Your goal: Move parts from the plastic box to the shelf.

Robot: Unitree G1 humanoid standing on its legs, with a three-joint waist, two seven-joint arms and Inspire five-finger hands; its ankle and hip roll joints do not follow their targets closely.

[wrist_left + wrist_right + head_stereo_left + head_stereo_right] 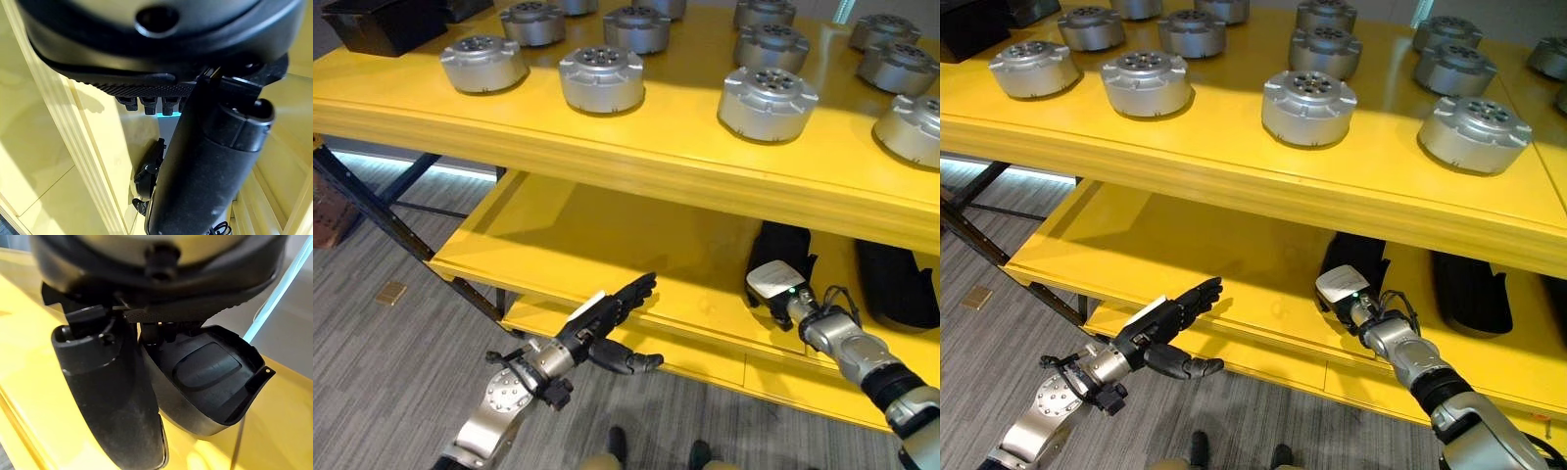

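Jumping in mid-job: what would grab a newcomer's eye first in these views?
First, the rows of round silver parts standing on the top board of the bright yellow shelf. Next, the right hand reaching into the lower level against a black shell-like part, its fingers hidden. The left hand hangs open and empty in front of the lower board's edge.

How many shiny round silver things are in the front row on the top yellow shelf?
4 round silver metal parts line the top yellow shelf's front edge: far left, left of middle, right of middle, far right. More sit behind, some cut off.
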